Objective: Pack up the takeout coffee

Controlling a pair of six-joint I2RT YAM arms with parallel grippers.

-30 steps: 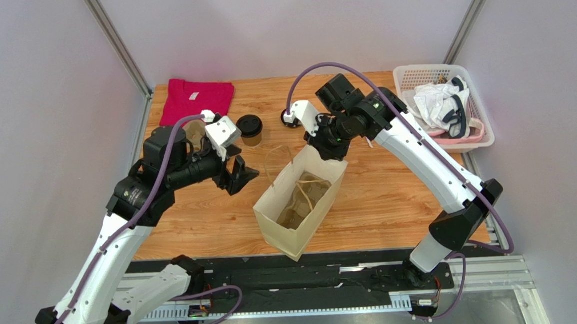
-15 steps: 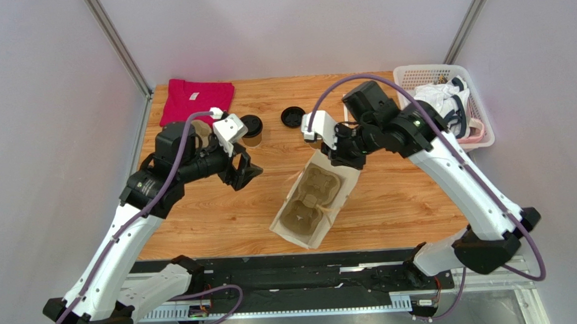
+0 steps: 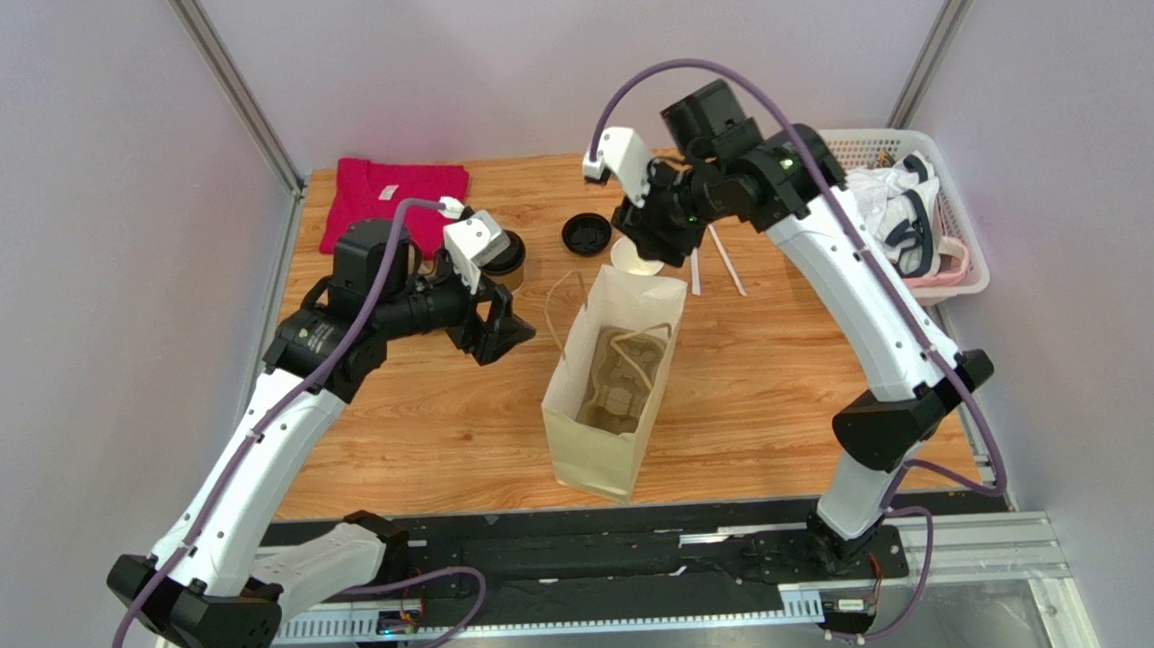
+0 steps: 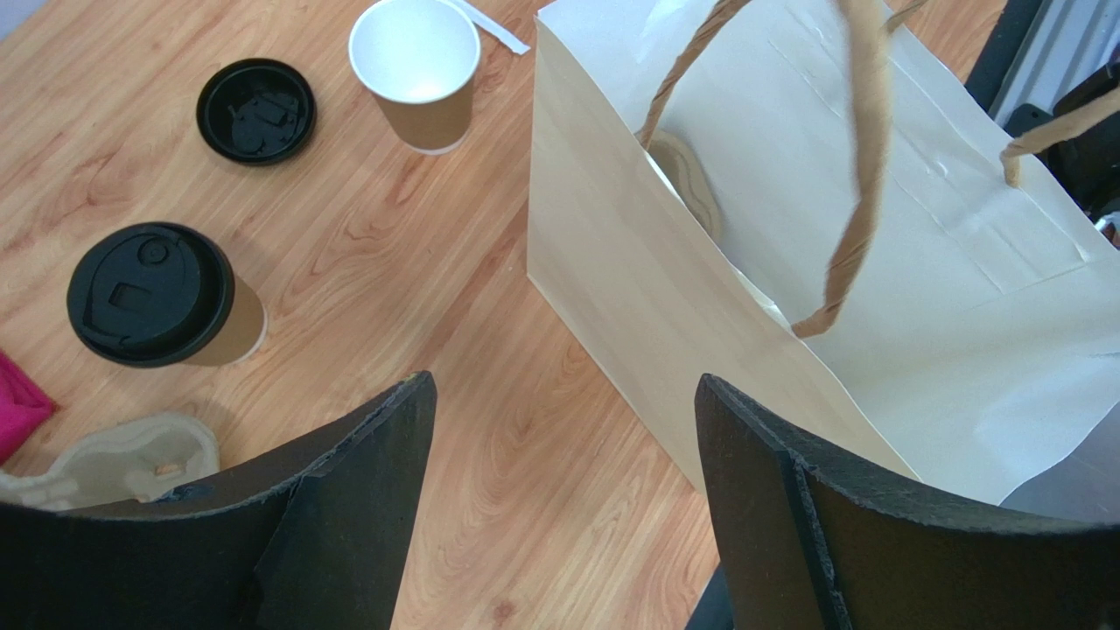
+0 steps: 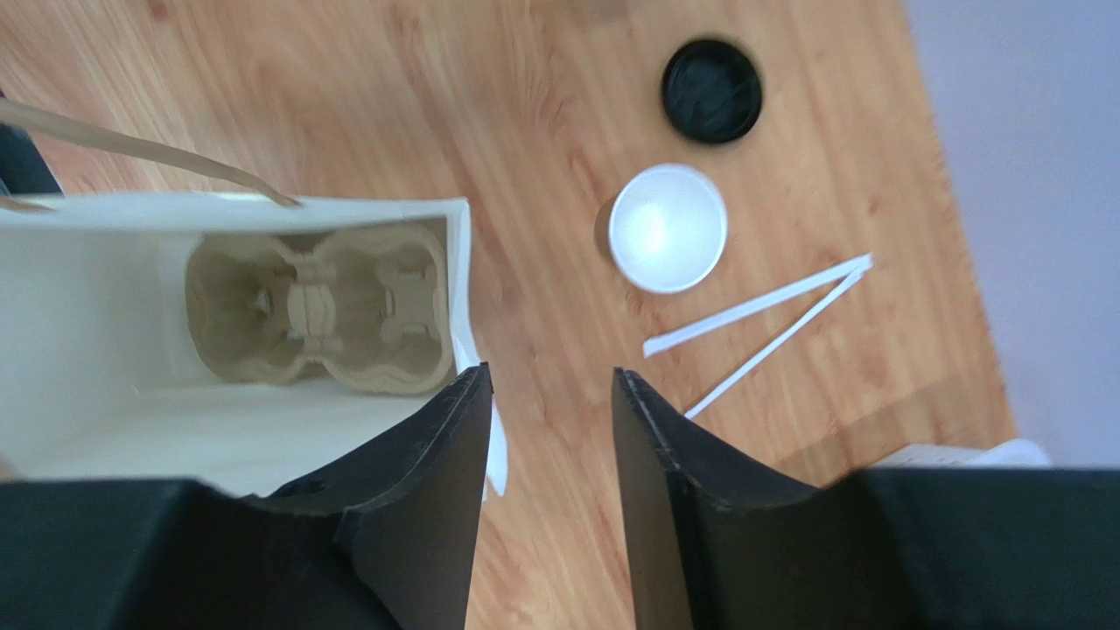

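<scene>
Left claw (image 4: 565, 387) hung spread and empty, its camera catching the takeout coffee (image 4: 155, 292). Right claw (image 5: 548, 381) stood parted, empty, looking down on the cup carrier (image 5: 316, 305) inside the paper bag (image 5: 92, 276).

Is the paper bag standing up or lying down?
Standing up. The paper bag sits on its base, mouth facing up, cup tray inside.

The right fingers (image 5: 434, 473) have let go of the paper bag (image 3: 592, 459) and lifted away, parted; the bag now stands upright, the left arm (image 3: 266, 433) nearer it.
</scene>
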